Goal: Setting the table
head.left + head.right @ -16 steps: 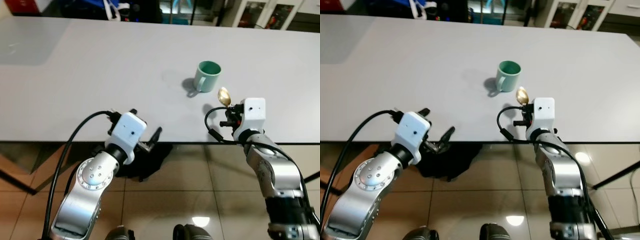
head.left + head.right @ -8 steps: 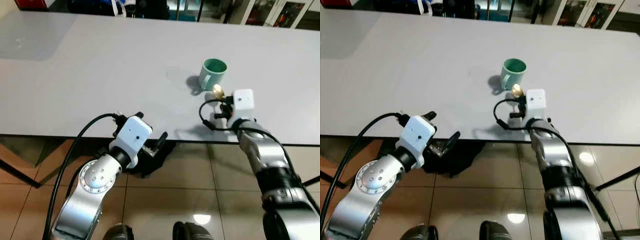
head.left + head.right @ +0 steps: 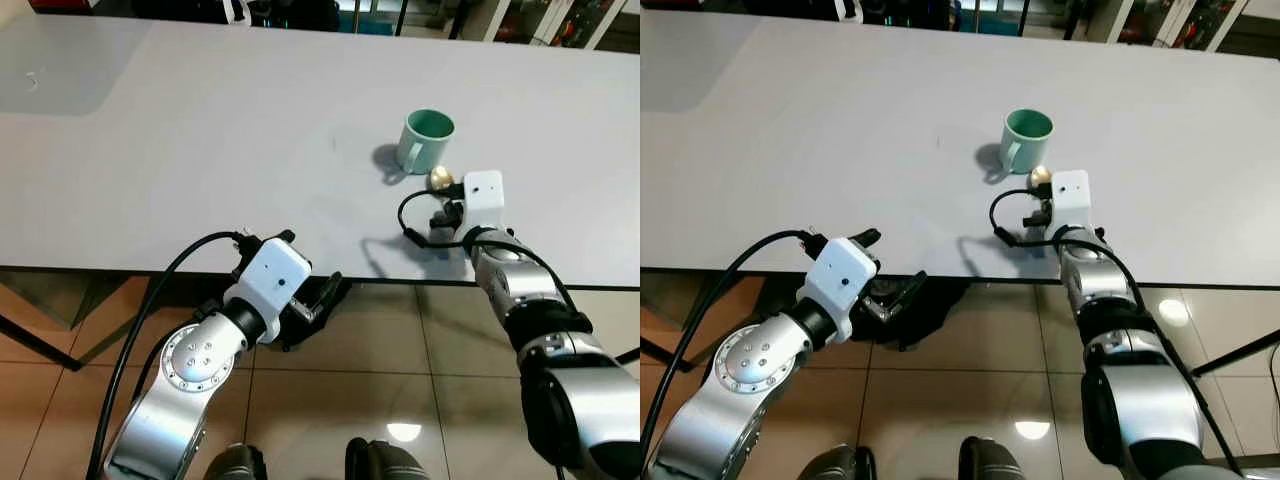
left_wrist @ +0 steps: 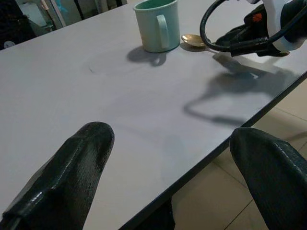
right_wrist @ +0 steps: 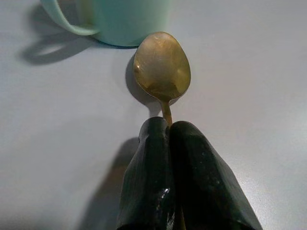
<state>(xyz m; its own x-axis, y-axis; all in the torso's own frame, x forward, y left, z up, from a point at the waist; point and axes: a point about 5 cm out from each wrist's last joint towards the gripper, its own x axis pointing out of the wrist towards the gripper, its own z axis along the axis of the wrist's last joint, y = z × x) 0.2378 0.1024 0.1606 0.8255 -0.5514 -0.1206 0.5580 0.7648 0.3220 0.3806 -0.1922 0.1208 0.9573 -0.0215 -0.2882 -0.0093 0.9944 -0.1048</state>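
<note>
my right gripper (image 5: 168,132) reaches over the near edge, clenched on spoon (image 5: 162,65) by mug (image 3: 425,138) | left gripper (image 4: 168,158) spread wide at near edge | grey table (image 3: 200,130), tiled floor (image 3: 400,370)

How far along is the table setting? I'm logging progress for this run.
Done: the green mug stands upright on the table. In hand: the right tool pinches a gold spoon, bowl just beside the mug. Left: releasing the spoon. The left tool hangs open at the table edge.
</note>
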